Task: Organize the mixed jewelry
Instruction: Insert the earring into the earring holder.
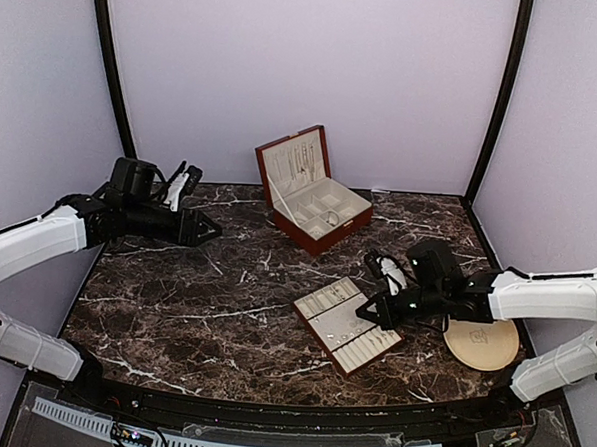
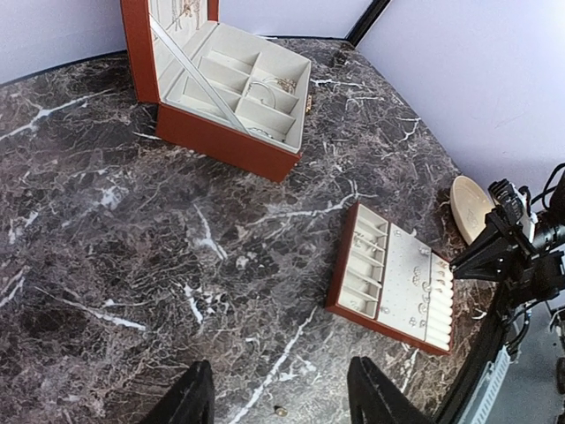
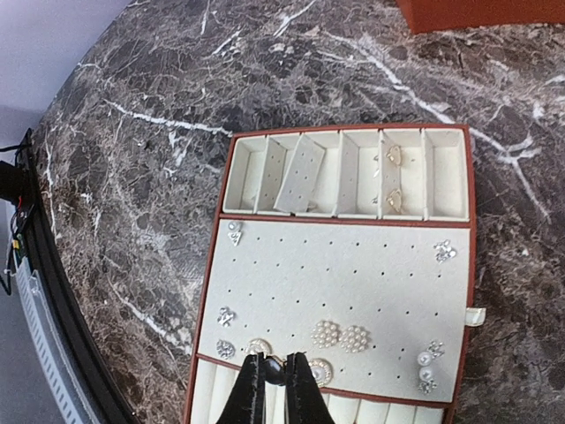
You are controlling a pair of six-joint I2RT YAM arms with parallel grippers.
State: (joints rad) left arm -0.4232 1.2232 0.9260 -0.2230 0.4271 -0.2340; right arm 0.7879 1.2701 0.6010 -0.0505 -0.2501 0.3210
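The mixed jewelry shows as tiny studs and pearl-cluster earrings (image 3: 341, 336) pinned on the cream pad of a flat red-brown tray (image 3: 353, 274), with gold pieces (image 3: 393, 157) in its compartments. My right gripper (image 3: 275, 362) hovers over the tray, shut on a small dark round piece (image 3: 273, 370). My left gripper (image 2: 279, 371) is open and empty above the marble at the far left (image 1: 203, 229). A tiny gold bead (image 2: 281, 411) lies on the marble below its fingers. Fine chains (image 2: 265, 86) lie in the open box.
The red-brown wooden box (image 1: 310, 189) stands open at the back centre, lid upright. A round beige plate (image 1: 482, 343) lies right of the tray, partly under my right arm. The tray (image 2: 402, 278) and the plate (image 2: 468, 208) also show in the left wrist view.
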